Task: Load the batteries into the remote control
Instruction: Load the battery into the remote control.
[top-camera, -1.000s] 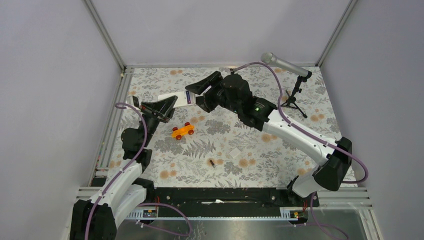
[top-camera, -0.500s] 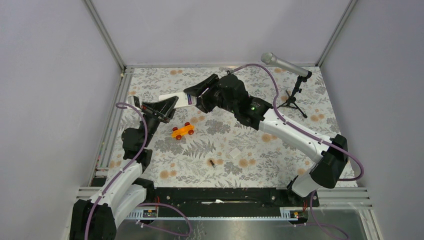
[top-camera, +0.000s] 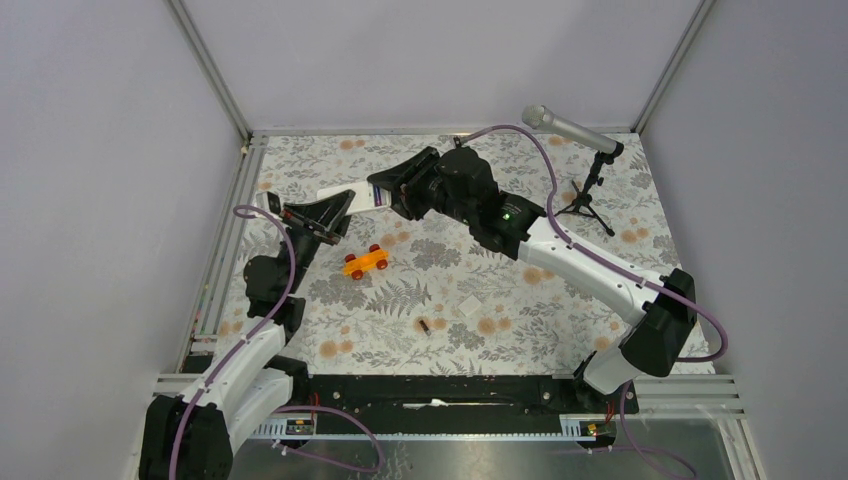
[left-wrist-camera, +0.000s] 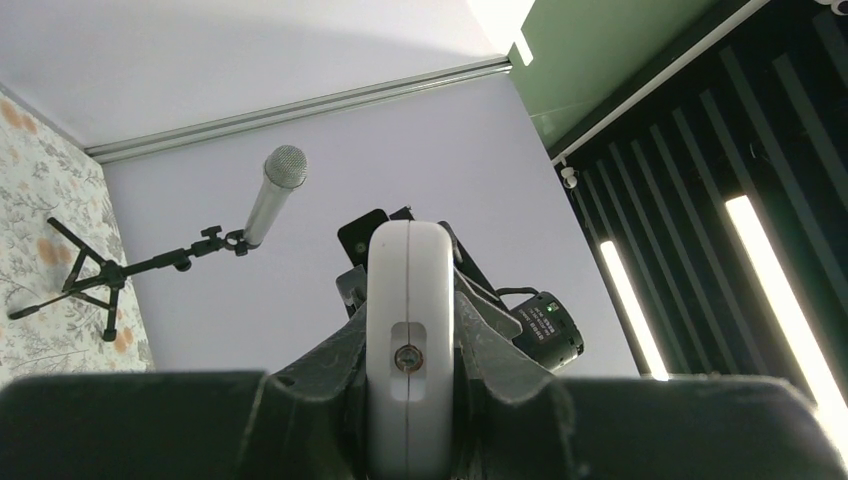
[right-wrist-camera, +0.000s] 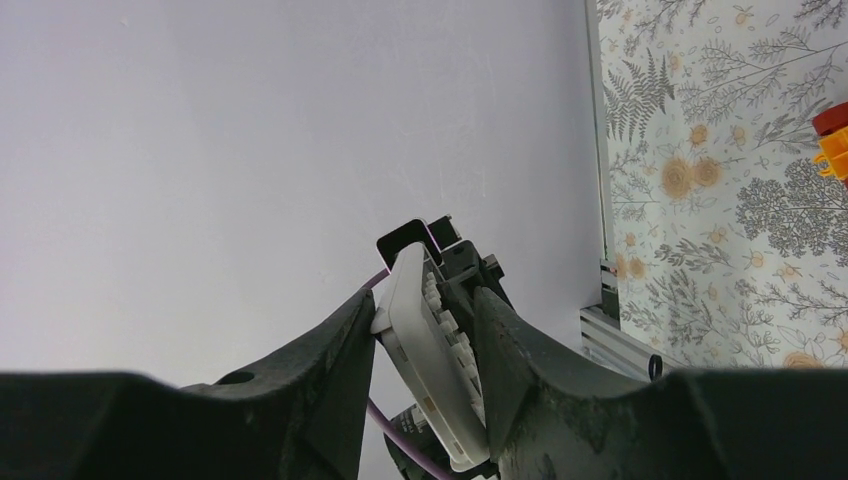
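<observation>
Both ends of the raised remote (top-camera: 352, 196) are taken: left gripper (top-camera: 342, 207) clamps one, right gripper (top-camera: 386, 197) straddles the other, grip unclear; its long axis spans between them, battery (top-camera: 424, 325) lying well away

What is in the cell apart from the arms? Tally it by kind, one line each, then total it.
remote control: 1
battery: 1 (dark, lying on the mat; no second one shows)
orange toy car: 1
white square piece: 1
microphone on stand: 1
Total: 5
</observation>
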